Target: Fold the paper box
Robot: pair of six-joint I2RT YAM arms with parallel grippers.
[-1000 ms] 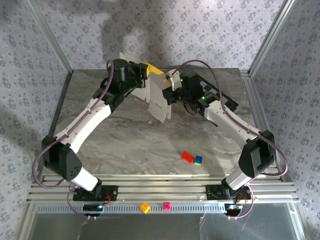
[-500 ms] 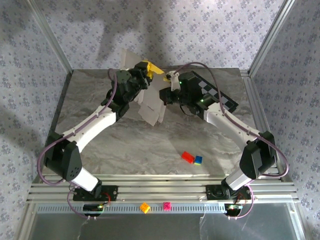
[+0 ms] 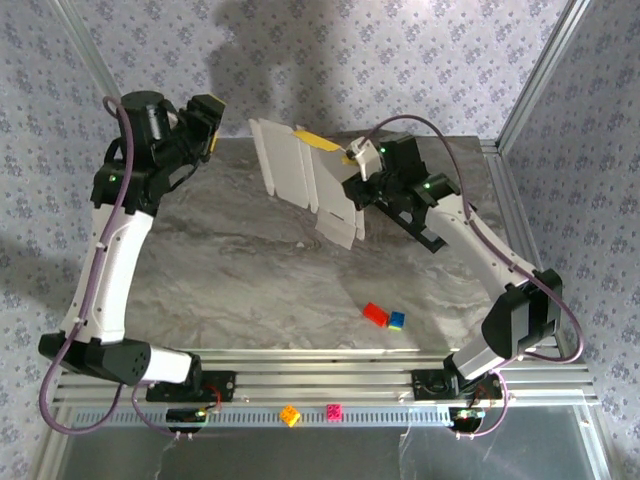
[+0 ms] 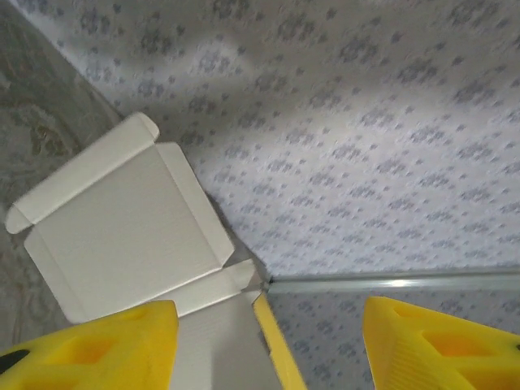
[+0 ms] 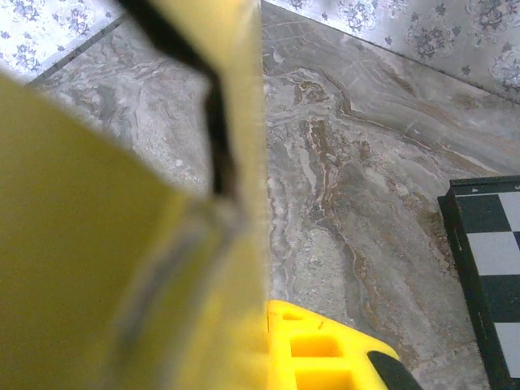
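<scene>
The paper box [image 3: 300,175] hangs tilted above the back of the table, its white inner face toward the overhead camera and a yellow edge [image 3: 315,140] at the top. My right gripper [image 3: 353,190] is shut on its right side. In the right wrist view the yellow face [image 5: 106,244] is blurred and very close, beside one yellow finger [image 5: 325,349]. My left gripper [image 3: 205,115] is raised at the back left, apart from the box. Its fingertips [image 4: 89,349] stand wide open with nothing between them, and the white panels [image 4: 122,236] lie ahead of it.
A red brick [image 3: 375,314] and a blue brick [image 3: 397,320] lie together on the marble table near the front. A checkerboard mat [image 5: 487,260] lies under the right arm. A yellow brick [image 3: 290,415] and a pink one [image 3: 334,411] sit on the front rail.
My left gripper opened, let go of the box and swung up and to the left. The box spread flatter and is held by the right gripper alone.
</scene>
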